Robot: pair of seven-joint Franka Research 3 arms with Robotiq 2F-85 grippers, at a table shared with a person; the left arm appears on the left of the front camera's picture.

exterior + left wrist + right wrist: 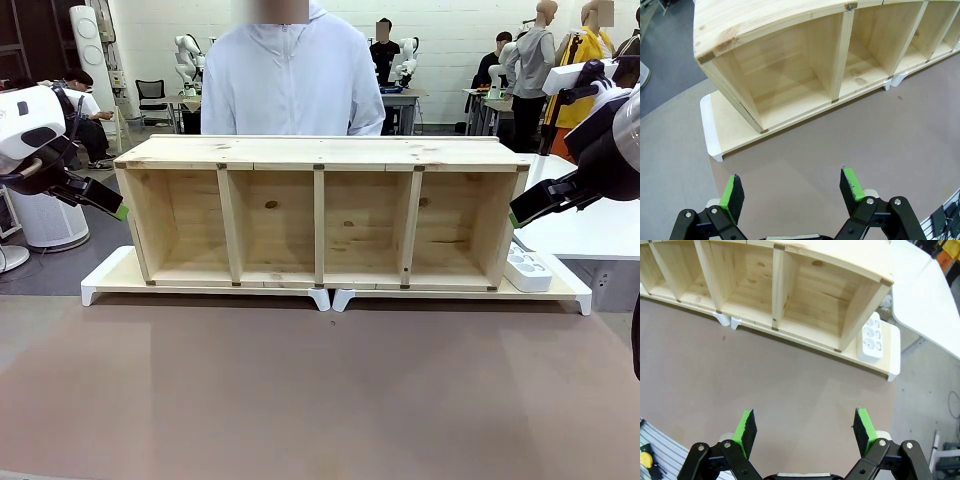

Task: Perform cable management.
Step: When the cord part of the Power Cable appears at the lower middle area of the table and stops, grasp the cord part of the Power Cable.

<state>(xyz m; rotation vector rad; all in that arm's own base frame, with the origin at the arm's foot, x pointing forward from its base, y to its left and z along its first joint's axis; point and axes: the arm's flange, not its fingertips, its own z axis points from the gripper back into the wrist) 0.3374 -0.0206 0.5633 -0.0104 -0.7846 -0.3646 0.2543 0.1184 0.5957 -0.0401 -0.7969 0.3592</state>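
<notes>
Front and wrist views of the table (320, 390), whose top is a matte brown sheet, smooth and bare-looking. Across its far half lies a long shelf (320, 152) of pale knotty pine, an open-fronted box split by three upright boards into four square compartments; grain and dark knots show on the back panels. It rests on two low risers, the left riser (110, 280) and the right riser (560, 285), each with a wood-toned deck and rounded white plastic ends and feet, meeting at the middle. A white, blocky power strip (527, 270) with round sockets lies on the right riser, just beside the shelf's right end; in the right wrist view the power strip (871, 337) shows three sockets. A person (292, 80) in a light zip-front top stands behind the shelf, cut off above by the frame and below by the shelf.

A thin dark line (954, 405) curves over the grey floor at the picture's edge; whether it is the cable cannot be told.

The left gripper (112, 208) hangs off the shelf's left end, above the table's edge, fingers angled down and inward; its wrist view shows the left gripper (792, 192) with green pads wide apart, empty. The right gripper (520, 213) mirrors it at the right end, and the right gripper (807, 432) likewise stands spread, holding nothing.
</notes>
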